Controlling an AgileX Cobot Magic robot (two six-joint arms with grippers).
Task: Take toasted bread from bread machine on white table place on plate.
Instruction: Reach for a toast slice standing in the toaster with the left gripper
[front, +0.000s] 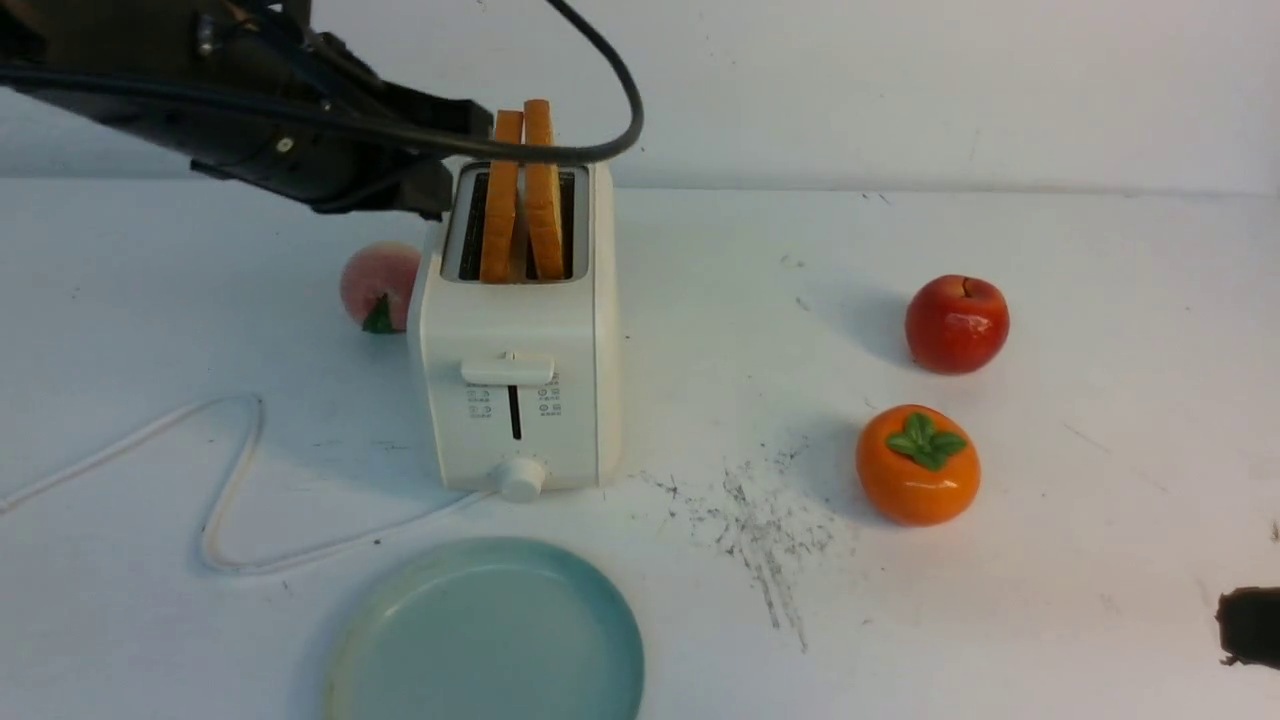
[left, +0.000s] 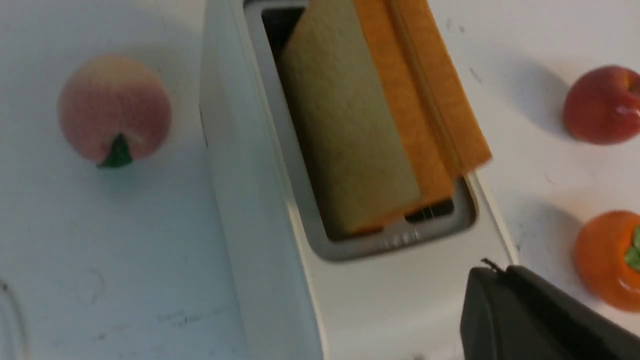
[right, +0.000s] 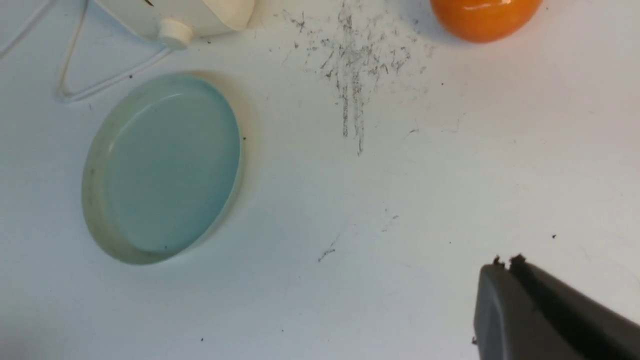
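Observation:
The white bread machine (front: 515, 400) stands mid-table with two slices of toasted bread (front: 500, 200) upright in its slots, their tops sticking out. The left wrist view shows the near slice's tan face (left: 350, 130) and the slot rim (left: 390, 240). My left gripper (front: 455, 135) hangs at the bread machine's upper left, just beside the slices; its fingers are pressed together and hold nothing (left: 492, 270). The pale blue-green plate (front: 485, 640) lies bare in front of the bread machine on the white table (front: 1050, 520). My right gripper (right: 505, 261) is shut and holds nothing, well above the table at the front right (front: 1250, 625).
A peach (front: 380, 285) sits left of the bread machine. A red apple (front: 957, 323) and an orange persimmon (front: 918, 465) lie to the right. The white cord (front: 230, 480) loops on the left. A black arm cable (front: 610, 110) arcs across the slices.

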